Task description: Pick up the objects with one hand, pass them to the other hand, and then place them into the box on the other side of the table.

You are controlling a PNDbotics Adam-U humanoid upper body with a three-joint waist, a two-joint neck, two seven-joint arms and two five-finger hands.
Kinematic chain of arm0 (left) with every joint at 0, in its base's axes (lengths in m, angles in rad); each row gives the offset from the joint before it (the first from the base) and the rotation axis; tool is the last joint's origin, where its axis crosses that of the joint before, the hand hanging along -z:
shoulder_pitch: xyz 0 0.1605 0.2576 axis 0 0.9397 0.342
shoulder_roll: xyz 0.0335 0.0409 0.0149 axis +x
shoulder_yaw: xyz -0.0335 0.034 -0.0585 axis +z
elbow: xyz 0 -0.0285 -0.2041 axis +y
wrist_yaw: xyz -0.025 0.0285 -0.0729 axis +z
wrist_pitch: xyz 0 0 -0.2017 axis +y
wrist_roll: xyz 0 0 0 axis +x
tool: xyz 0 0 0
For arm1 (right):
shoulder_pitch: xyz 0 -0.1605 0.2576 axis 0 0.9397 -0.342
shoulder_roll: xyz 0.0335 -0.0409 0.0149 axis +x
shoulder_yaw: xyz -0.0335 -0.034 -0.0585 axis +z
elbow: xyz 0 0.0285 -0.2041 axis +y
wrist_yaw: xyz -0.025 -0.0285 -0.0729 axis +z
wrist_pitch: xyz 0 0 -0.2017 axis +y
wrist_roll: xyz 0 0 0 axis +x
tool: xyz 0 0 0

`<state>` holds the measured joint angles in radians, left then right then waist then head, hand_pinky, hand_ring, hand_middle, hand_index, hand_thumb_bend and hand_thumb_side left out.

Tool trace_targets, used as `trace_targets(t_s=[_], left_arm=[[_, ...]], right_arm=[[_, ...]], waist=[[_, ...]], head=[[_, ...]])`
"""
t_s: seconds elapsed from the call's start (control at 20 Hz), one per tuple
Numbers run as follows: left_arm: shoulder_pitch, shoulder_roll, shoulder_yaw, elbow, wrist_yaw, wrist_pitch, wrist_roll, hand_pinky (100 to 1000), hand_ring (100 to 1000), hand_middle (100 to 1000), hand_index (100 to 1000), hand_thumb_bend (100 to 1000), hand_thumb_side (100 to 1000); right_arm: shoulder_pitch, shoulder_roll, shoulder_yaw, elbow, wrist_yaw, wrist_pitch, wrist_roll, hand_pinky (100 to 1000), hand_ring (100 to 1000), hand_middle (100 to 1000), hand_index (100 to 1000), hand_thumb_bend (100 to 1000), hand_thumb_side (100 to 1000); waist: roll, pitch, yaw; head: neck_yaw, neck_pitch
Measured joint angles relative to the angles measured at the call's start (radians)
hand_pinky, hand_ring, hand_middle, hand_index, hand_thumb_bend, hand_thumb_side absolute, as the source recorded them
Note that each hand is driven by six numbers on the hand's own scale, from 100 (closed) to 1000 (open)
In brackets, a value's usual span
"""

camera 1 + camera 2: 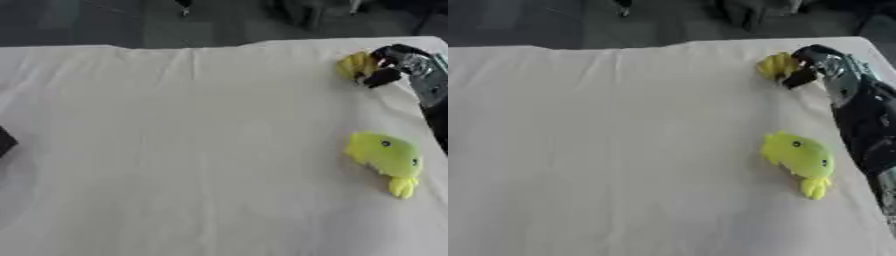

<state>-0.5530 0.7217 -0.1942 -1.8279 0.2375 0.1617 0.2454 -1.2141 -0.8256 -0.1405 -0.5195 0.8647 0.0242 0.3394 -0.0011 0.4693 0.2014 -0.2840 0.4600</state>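
White cloth table (192,150); right robot hand (815,62) at far edge, fingers curled round yellow obj (776,66).

No legible text, label, brand, number or sign appears in either view. The white table covering (192,150) is plain. The green plush toy (387,156) carries only dark eye dots, no lettering. The yellow object (777,66) shows no marking.
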Motion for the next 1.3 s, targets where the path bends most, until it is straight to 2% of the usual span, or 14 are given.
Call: trace_targets(t_s=[0.15, 0.3, 0.5, 0.65, 0.95, 1.3], left_arm=[[0.000, 0.000, 0.000, 0.000, 0.000, 0.002, -0.001, 923, 762, 782, 803, 100, 819], [0.000, 0.000, -0.003, 0.000, 0.000, 0.002, -0.002, 924, 763, 781, 803, 100, 815], [0.000, 0.000, -0.006, 0.000, -0.001, 0.004, -0.004, 925, 763, 780, 802, 100, 810], [0.001, 0.000, -0.006, 0.001, -0.001, 0.005, -0.005, 924, 761, 778, 800, 100, 805], [0.018, 0.000, -0.006, 0.008, -0.001, 0.007, -0.005, 923, 760, 776, 798, 100, 799], [0.027, 0.001, -0.007, 0.026, 0.000, 0.008, -0.004, 921, 759, 775, 797, 100, 778]], right_arm=[[0.001, 0.000, 0.000, -0.005, -0.006, -0.006, -0.046, 873, 824, 724, 760, 251, 161], [0.004, 0.000, 0.000, -0.014, -0.007, -0.005, -0.145, 847, 779, 640, 693, 339, 101], [0.010, 0.003, 0.001, -0.017, -0.008, 0.004, -0.308, 825, 749, 578, 638, 345, 100], [0.010, 0.011, 0.011, -0.018, -0.026, -0.004, -0.383, 820, 736, 552, 612, 338, 100], [0.013, 0.021, 0.038, -0.029, -0.052, -0.023, -0.397, 811, 728, 549, 609, 308, 100], [0.045, 0.029, 0.070, -0.073, -0.124, -0.047, -0.336, 788, 710, 550, 613, 215, 100]], waist=[[0.000, 0.000, 0.000], [0.000, 0.000, 0.000], [0.001, -0.001, -0.005], [0.000, -0.013, -0.010], [0.001, -0.054, -0.029], [0.003, -0.113, -0.059]], head=[[0.000, 0.004], [0.000, 0.005], [0.000, 0.013], [0.002, 0.022], [0.018, 0.045], [0.037, 0.082]])
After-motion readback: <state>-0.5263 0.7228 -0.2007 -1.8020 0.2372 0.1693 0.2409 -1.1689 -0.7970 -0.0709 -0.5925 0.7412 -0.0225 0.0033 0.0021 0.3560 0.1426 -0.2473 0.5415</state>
